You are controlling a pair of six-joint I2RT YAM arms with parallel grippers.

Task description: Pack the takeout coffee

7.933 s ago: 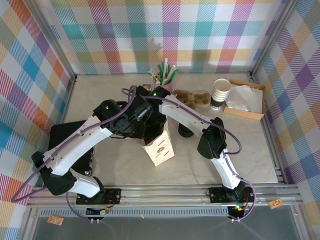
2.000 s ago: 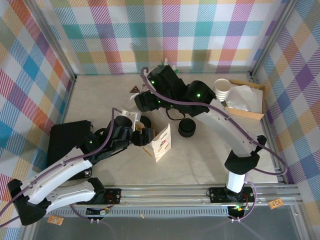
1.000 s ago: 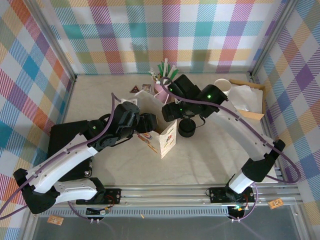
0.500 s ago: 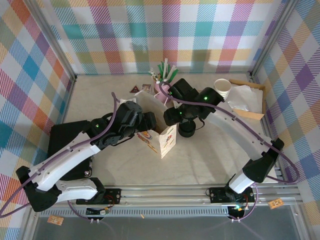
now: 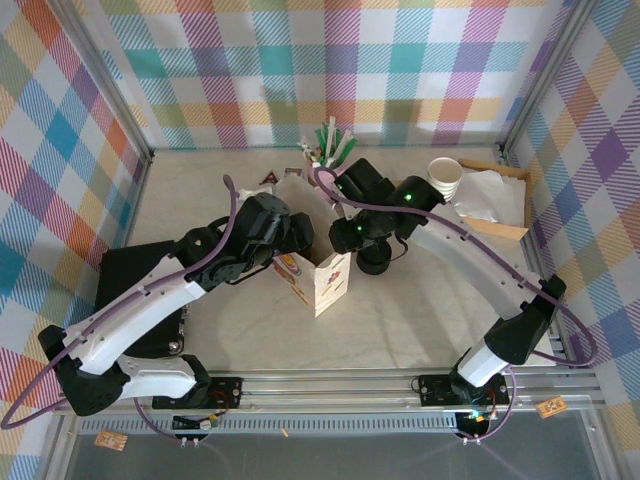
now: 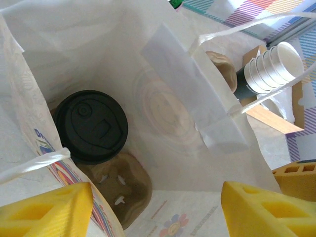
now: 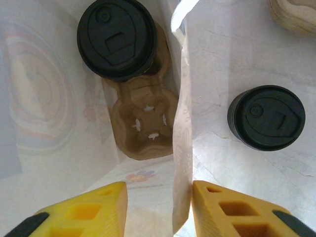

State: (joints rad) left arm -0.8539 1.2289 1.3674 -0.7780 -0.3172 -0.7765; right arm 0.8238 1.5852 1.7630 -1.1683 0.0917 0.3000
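Note:
The takeout coffee (image 7: 117, 39), a cup seen from above by its round black lid, sits in one pocket of a brown cardboard carrier (image 7: 143, 123) at the bottom of the open white paper bag (image 5: 325, 285). The left wrist view looks down on the same lid (image 6: 91, 126) and carrier (image 6: 116, 187). My left gripper (image 6: 155, 212) hangs open over the bag's mouth, its yellow fingers far apart. My right gripper (image 7: 158, 212) is open too, and the bag's right wall (image 7: 182, 148) stands loose between its fingers. From above, both grippers meet over the bag, the left gripper (image 5: 295, 240) and the right gripper (image 5: 345, 235).
A squat black lid stack (image 7: 266, 117) stands on the table just right of the bag. A lidless stack of white cups (image 5: 445, 180) and a cardboard tray of napkins (image 5: 490, 205) are at the back right. A pink holder of green straws (image 5: 330, 150) is behind the bag.
The right arm has shifted right to the bag's right wall, and the left gripper has moved up over the bag's mouth. The bag now stands more upright.

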